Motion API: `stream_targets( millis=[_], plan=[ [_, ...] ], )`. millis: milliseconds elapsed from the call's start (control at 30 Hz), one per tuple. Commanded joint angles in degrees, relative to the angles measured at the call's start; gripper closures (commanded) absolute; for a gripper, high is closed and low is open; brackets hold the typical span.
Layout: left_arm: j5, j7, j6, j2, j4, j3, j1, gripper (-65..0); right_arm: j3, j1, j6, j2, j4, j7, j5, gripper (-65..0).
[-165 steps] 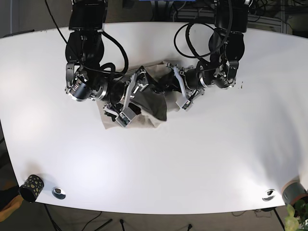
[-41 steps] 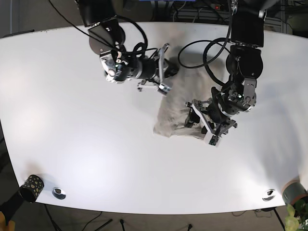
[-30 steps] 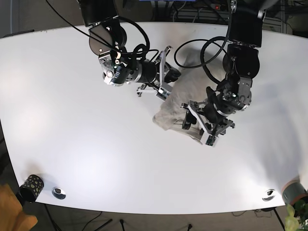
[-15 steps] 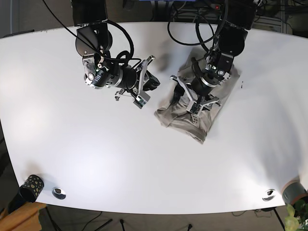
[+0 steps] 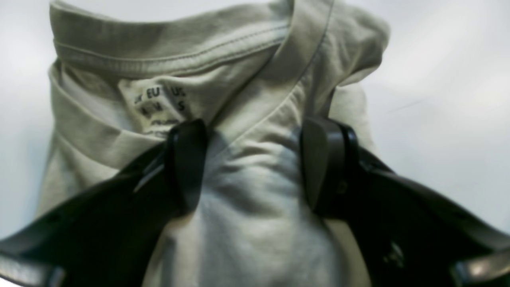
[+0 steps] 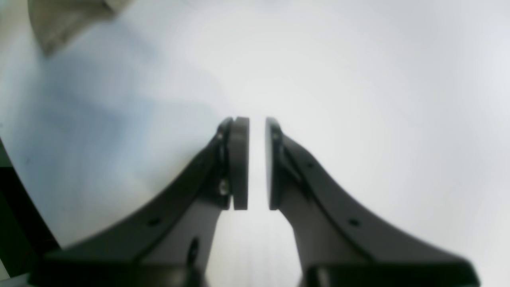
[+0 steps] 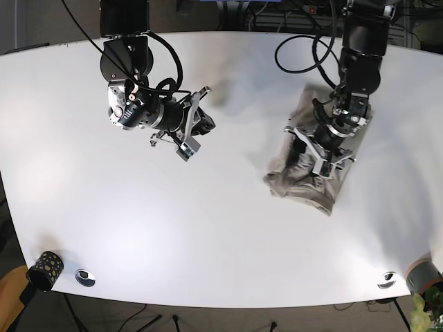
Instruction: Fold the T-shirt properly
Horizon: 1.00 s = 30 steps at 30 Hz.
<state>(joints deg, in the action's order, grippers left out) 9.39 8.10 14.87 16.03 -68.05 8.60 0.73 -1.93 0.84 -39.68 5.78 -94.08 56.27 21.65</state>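
Observation:
The beige T-shirt lies bundled and partly folded on the white table, right of centre. Its collar and size label face the left wrist camera. My left gripper sits on top of the bundle. Its two black fingers stand wide apart, pressed into a thick hump of cloth held between them. My right gripper hovers over bare table to the left, well apart from the shirt. In the right wrist view my right gripper is nearly shut, with only a narrow gap and nothing in it.
A beige cloth corner shows at the top left of the right wrist view. A patterned cup and a small metal disc sit at the front left edge. Another disc and a grey pot sit at the front right.
My left gripper has moved right and slightly toward the front, and the shirt bundle went with it. My right arm has drawn back a little to the left.

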Motion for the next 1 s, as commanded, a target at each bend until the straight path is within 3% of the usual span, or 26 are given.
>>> stream_targets(
  millis=[0, 167, 400, 533, 967],
  plan=[
    [-4.4, 10.1, -2.6, 4.2, 3.2, -0.4, -1.9, -35.7, 0.1, -1.0, -0.32, 0.3, -1.8, -0.8, 1.1, -5.9],
    [-4.4, 10.6, -2.0, 9.8, 9.7, -3.1, -0.6, -35.7, 0.1, -0.6, -0.32, 0.3, -3.4, -0.8, 1.0, -5.9],
    [-4.7, 10.5, 9.3, 13.6, 22.7, -13.7, 4.9, -35.6, 0.0, -0.5, -0.32, 0.2, -5.1, -0.8, 1.0, -5.9],
    [-4.8, 10.4, 12.8, 16.3, 27.1, -17.9, 7.8, -35.6, 0.0, -0.5, -0.32, 0.3, -5.5, -0.8, 1.0, -5.9],
    [-4.4, 9.4, 14.2, 29.3, 30.7, -19.5, 10.0, -35.7, 0.1, 0.6, -0.32, 1.7, -8.8, -0.8, 1.1, -5.9]
  ],
)
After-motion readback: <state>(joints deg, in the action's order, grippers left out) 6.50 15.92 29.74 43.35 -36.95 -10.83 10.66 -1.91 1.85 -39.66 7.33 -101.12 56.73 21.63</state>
